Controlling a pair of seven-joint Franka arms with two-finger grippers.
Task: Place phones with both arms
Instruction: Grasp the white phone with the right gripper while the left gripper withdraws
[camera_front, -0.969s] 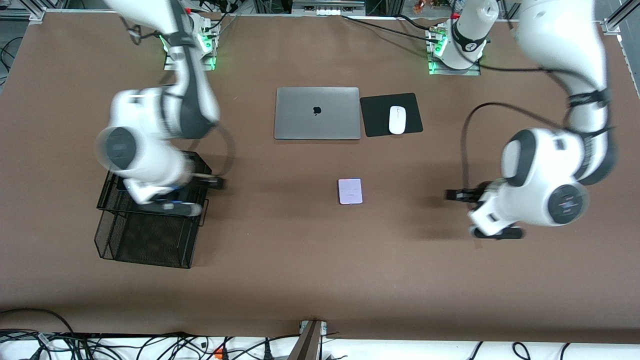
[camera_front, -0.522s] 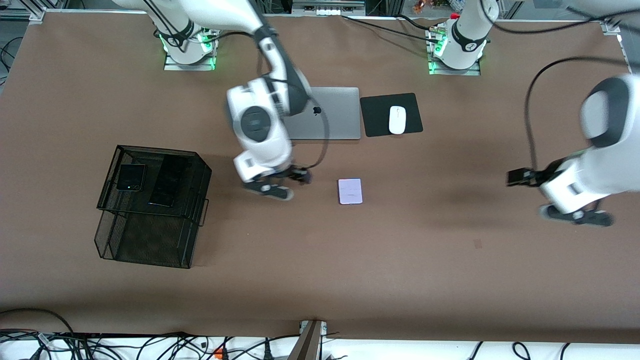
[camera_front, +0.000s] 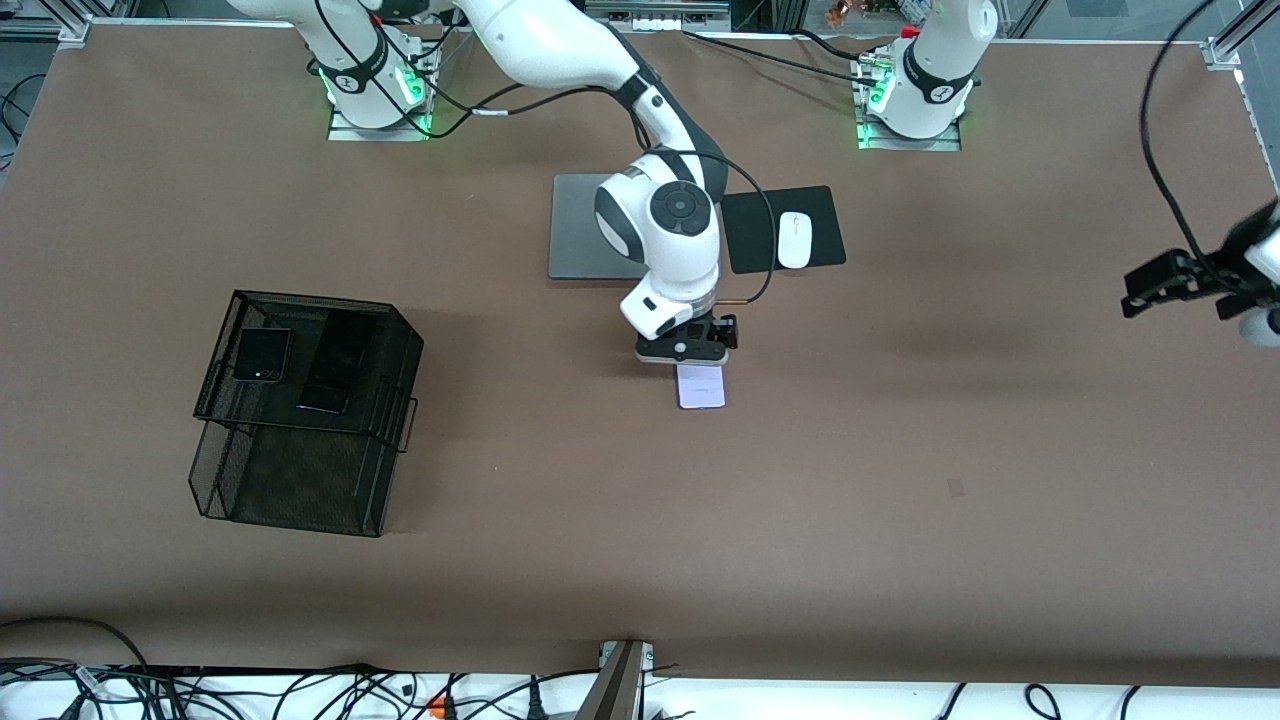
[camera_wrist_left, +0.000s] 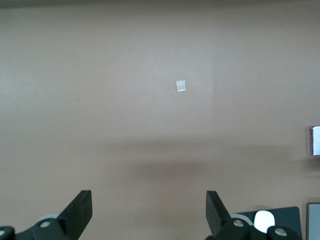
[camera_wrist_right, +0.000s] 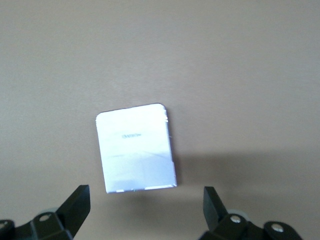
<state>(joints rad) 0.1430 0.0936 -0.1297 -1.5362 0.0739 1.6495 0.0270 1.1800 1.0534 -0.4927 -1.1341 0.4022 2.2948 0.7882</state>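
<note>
Reaching for last phone: right gripper (camera_front: 700, 362) over lavender flip phone (camera_front: 701, 388) mid-worktop, fingers apart; left gripper (camera_front: 1140, 290) waiting, fingers apart; other phones in basket (camera_front: 300, 490); next, lower and clamp

My right gripper (camera_front: 690, 352) hangs over the lavender phone (camera_front: 701, 388) on the counter (camera_front: 900, 520). 2 black phones (camera_front: 262, 354) lie in the wire basket (camera_front: 300, 415). My left gripper (camera_front: 1150, 285) waits over the counter's end.
</note>
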